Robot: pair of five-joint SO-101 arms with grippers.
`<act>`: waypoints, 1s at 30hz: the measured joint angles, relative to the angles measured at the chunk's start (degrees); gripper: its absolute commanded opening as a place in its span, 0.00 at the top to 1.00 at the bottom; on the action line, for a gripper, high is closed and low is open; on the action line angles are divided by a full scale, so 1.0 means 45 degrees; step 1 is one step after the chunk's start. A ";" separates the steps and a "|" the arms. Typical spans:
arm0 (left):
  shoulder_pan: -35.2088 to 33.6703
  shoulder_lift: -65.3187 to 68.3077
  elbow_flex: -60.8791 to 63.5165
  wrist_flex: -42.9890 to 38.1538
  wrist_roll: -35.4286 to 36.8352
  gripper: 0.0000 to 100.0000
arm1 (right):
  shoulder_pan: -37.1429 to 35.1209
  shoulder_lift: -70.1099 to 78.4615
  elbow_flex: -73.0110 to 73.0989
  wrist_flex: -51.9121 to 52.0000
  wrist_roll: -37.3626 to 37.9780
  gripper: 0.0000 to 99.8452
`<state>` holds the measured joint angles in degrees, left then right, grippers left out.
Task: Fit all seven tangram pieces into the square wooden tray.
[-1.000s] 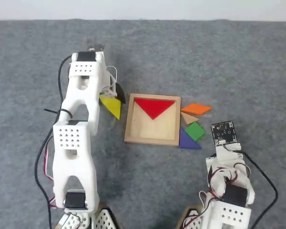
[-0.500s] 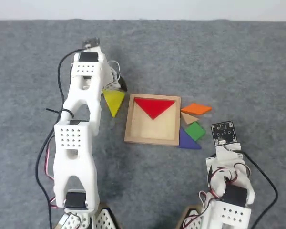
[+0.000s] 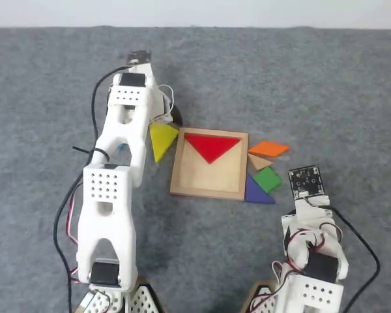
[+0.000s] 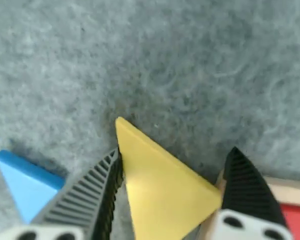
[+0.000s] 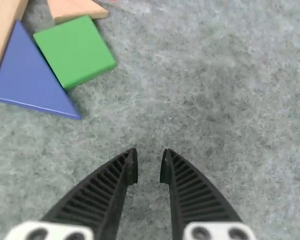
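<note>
- One piece is between my left fingers (image 4: 92,187): they are open around the yellow triangle (image 4: 160,192), the ribbed grey one against one edge and the black one at the opposite corner.
- In the high view that yellow triangle (image 3: 160,139) is just beside the square wooden tray (image 3: 205,192), on the side toward my left arm and near the tray's far corner. One of its points reaches the rim. I cannot tell whether it rests on the bench (image 3: 313,85) or hangs just above it.
- One piece lies inside the tray: the red triangle (image 3: 211,145), its long edge along the far wall and its point toward the middle.
- Four pieces lie close together on the bench along the tray's other side: an orange parallelogram (image 3: 268,149) farthest from me, then a small tan triangle (image 3: 257,161), a green square (image 3: 266,178) and a blue-violet triangle (image 3: 254,191) against the tray's near corner.
- A light blue triangle (image 4: 25,182) lies on the bench just beside my left fingers, on the side away from the tray.
- My right fingers (image 5: 115,192) hold nothing. Their tips stand a narrow gap apart above bare bench, near the green square and the blue-violet triangle but apart from both.
</note>
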<state>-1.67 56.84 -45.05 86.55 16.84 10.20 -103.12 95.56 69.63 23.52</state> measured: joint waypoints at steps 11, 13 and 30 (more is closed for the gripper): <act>-0.0059 0.0391 -0.0508 0.1348 -0.2286 0.73 | 0.0000 0.0000 0.0000 0.0000 0.0000 0.91; -0.0156 0.0391 -0.0508 0.1485 -0.2559 0.75 | 0.0000 0.0000 0.0000 0.0000 0.0000 0.91; -0.1602 0.0078 -0.0293 0.2559 -0.7424 0.75 | 0.0000 0.0000 0.0000 0.0000 0.0000 0.91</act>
<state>-8.88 57.19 -46.37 98.07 -16.57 10.20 -103.12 95.56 69.63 23.52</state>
